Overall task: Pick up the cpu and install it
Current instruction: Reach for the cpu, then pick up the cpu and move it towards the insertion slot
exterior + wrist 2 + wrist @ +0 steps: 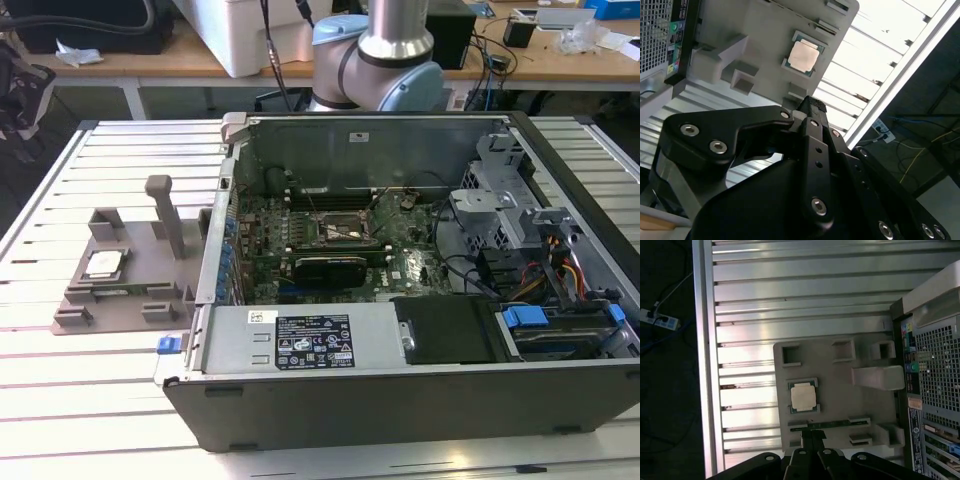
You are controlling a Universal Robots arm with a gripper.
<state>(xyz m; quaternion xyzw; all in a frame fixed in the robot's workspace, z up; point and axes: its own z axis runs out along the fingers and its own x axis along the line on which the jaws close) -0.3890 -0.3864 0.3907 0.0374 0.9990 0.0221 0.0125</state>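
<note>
The cpu (103, 265), a small square chip with a silver top and green edge, lies flat in a recess of a grey fixture (125, 300) on the slatted table, at the exterior view's left, beside the open computer case (400, 390). Both wrist views look down on the cpu (803, 56) (803, 396) from well above. My gripper (813, 432) (812, 103) hangs above the fixture's edge, apart from the chip. Its black fingers are pressed together with nothing between them. The motherboard socket (345, 232) sits inside the case.
A tall grey post (165, 215) rises from the fixture close to the case wall. Inside the case, a black graphics card (330, 268) lies just in front of the socket, with cables and drive bays (540, 260) at the exterior view's right. The arm's base (385, 50) stands behind the case.
</note>
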